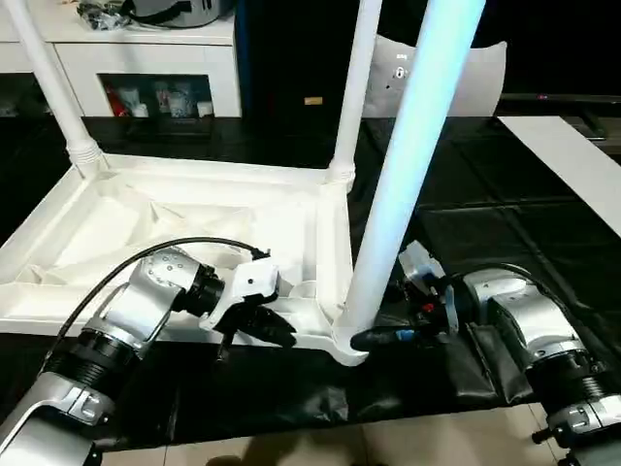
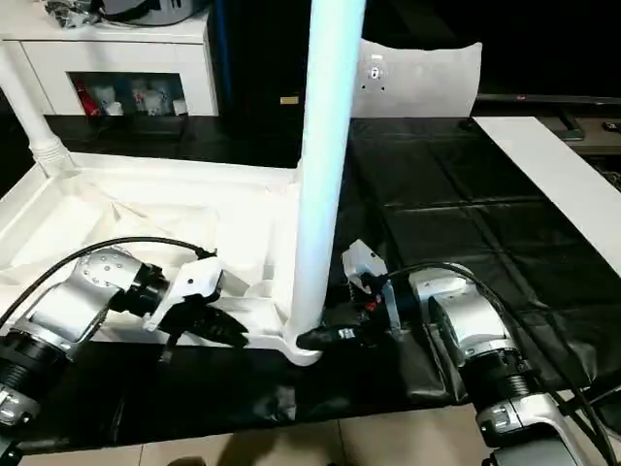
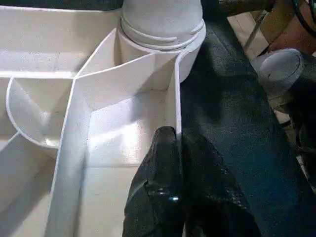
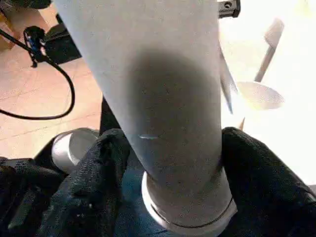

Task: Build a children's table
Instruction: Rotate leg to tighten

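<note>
The white tabletop (image 1: pixel 194 209) lies upside down on the black mat, ribs facing up. Three white legs stand in its corner sockets: one at the far left (image 1: pixel 53 87), one at the far right (image 1: pixel 354 87), and one at the near right corner (image 1: pixel 408 165). My left gripper (image 1: pixel 277 328) is shut on the near rim; in the left wrist view its fingers (image 3: pixel 163 163) pinch that thin wall just short of the corner socket (image 3: pixel 163 29). My right gripper (image 1: pixel 374 339) sits at the base of the near right leg (image 4: pixel 163 98), one black finger (image 4: pixel 94 173) pressed against each side.
A white cabinet (image 1: pixel 146 58) stands behind the tabletop. A white board (image 1: pixel 572 165) lies at the right edge of the black mat (image 1: pixel 485 214), and a white panel (image 2: pixel 417 78) leans at the back. Tan floor (image 1: pixel 388 442) begins just past the mat's near edge.
</note>
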